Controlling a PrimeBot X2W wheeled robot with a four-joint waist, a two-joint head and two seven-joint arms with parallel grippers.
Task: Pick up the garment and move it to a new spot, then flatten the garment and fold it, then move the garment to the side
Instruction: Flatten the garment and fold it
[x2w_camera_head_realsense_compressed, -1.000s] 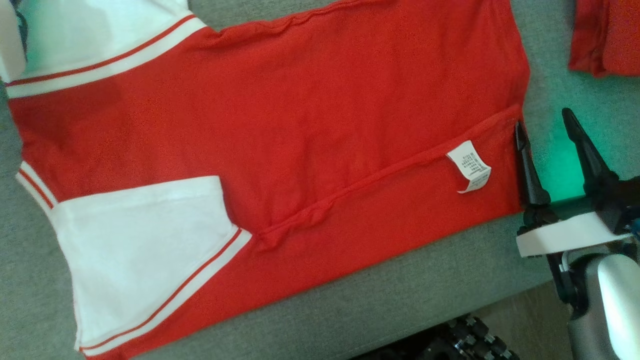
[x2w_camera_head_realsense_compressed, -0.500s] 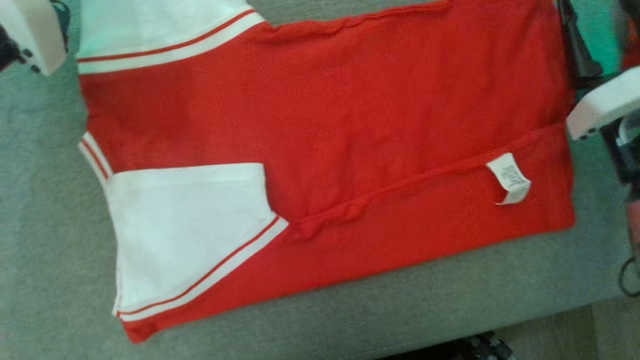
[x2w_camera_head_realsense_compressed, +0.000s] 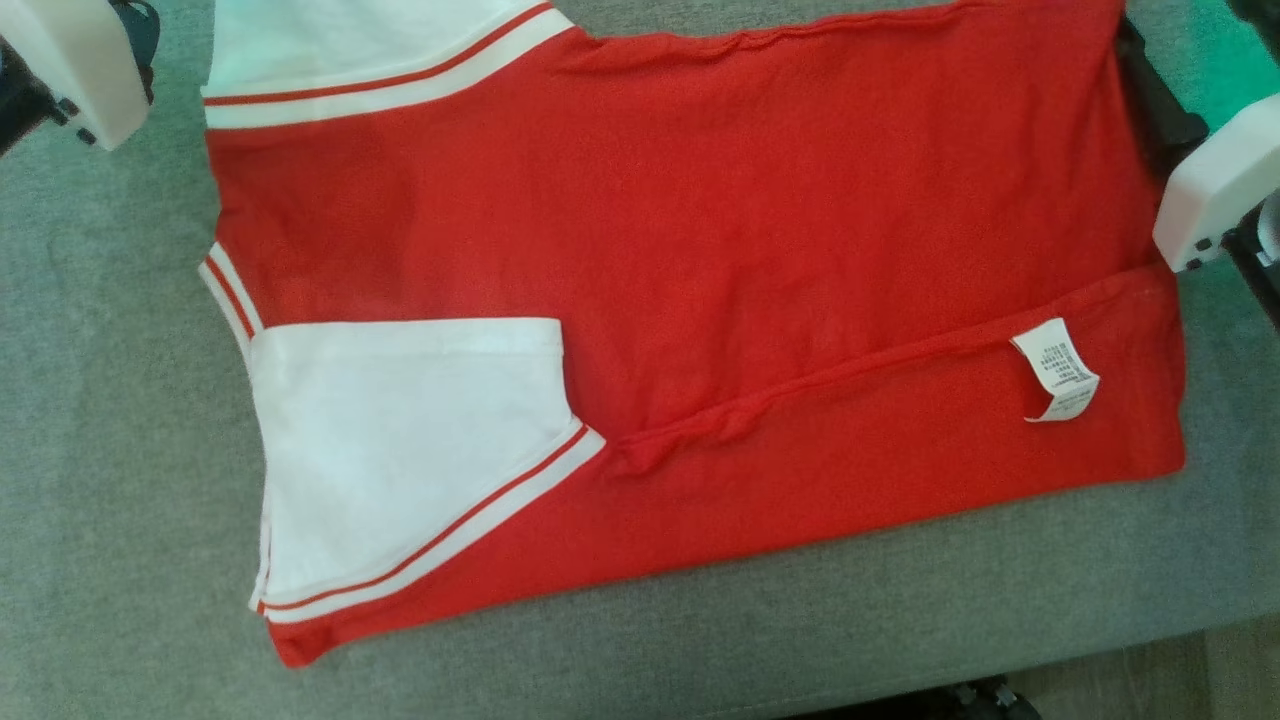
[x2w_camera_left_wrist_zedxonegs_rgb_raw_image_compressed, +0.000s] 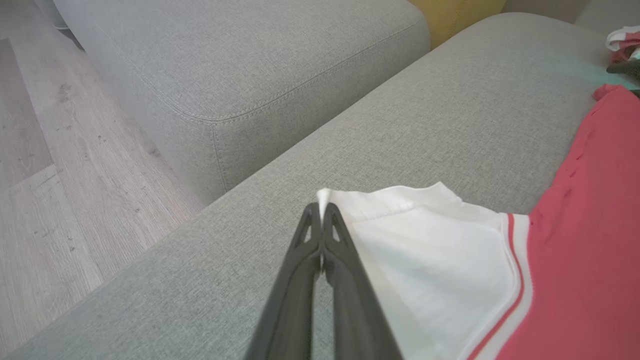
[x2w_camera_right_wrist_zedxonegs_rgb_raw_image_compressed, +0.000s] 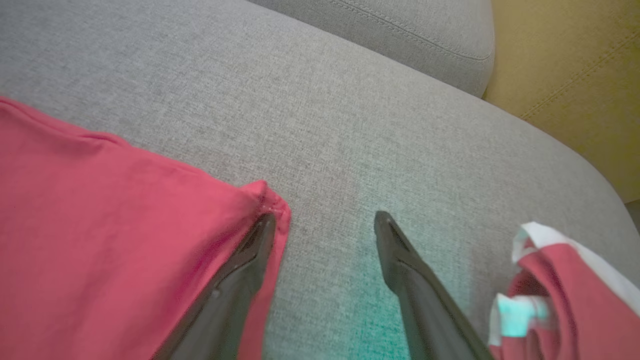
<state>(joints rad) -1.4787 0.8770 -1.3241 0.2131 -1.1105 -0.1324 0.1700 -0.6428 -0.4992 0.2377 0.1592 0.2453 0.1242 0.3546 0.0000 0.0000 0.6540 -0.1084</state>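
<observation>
The garment, a red shirt with white sleeves, lies spread flat on the grey sofa seat, with a white label near its right hem. My left gripper is shut on the corner of the far white sleeve; its white housing shows at the head view's top left. My right gripper is open at the garment's far right hem corner, left finger against the red fabric, right finger on bare cushion.
A second red and white garment lies bunched just right of my right gripper. Another grey cushion and wooden floor lie beyond the sleeve end. A yellow cushion stands behind. The seat's front edge is close.
The head camera has shifted, sliding the whole picture right. My right gripper has moved along the hem from beside the label fold up to the far corner. The left gripper stays shut.
</observation>
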